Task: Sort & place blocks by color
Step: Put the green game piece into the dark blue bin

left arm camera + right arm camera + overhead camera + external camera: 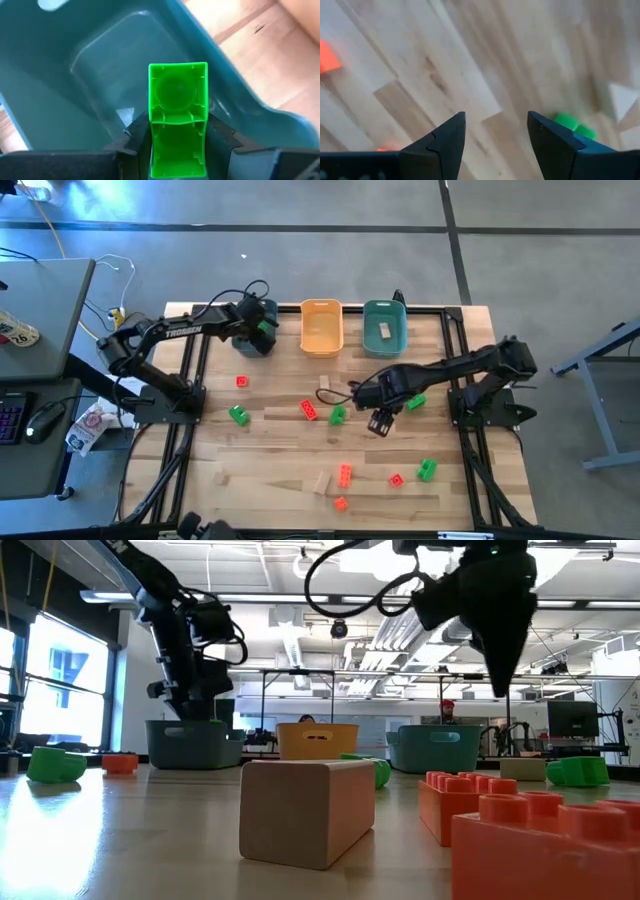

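Note:
My left gripper (pixel 262 330) hangs over the left teal bin (pixel 248 338) at the table's far edge, shut on a bright green block (pixel 177 95). My right gripper (pixel 380 423) stands open above bare table right of centre, pointing down, with nothing between its fingers (pixel 496 130). A green block (pixel 574 125) lies just beside it. Other blocks lie flat on the table: red (pixel 241 381), green (pixel 239 415), red (pixel 309 409), green (pixel 337 415), tan (pixel 324 395), and several more toward the near edge. A tan block (pixel 385 332) lies in the right teal bin (pixel 384 310). My left gripper pinches the green block by two opposite sides (pixel 152 135) between its two fingers, at the end nearer the wrist. The fingers slant downward from the table's left. The block juts out past the fingertips, hollow underside showing, lifted clear above the bin's inside.
An orange bin (pixel 321 308) stands between the two teal bins along the far edge. Near the front edge lie red-orange (pixel 344 473), red (pixel 396 479), green (pixel 427 470) and tan (pixel 321 483) blocks. Black frame rails run along the table's left and right sides.

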Robot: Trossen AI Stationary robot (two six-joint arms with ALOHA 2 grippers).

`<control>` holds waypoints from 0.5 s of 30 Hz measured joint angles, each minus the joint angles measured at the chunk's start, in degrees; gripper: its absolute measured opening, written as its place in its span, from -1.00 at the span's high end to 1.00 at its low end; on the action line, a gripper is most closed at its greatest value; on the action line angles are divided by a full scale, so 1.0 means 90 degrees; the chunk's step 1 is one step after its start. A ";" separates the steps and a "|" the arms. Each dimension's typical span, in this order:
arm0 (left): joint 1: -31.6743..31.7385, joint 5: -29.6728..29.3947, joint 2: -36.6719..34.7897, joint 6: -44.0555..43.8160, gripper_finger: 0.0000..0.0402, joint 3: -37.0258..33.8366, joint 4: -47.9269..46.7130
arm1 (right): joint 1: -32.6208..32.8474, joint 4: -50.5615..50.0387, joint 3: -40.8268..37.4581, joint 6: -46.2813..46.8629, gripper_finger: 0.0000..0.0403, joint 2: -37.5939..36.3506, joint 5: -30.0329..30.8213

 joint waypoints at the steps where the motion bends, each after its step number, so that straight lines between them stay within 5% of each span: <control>1: 0.0027 0.0021 0.0032 0.0036 0.48 0.0000 0.0005 | 0.0074 0.0003 -0.0035 0.0118 0.01 0.0000 -0.0048; 15: 0.0081 0.0438 0.0234 0.0040 0.36 0.0000 0.0024 | 0.1489 0.0656 -0.0462 0.1785 0.01 0.0000 -0.0968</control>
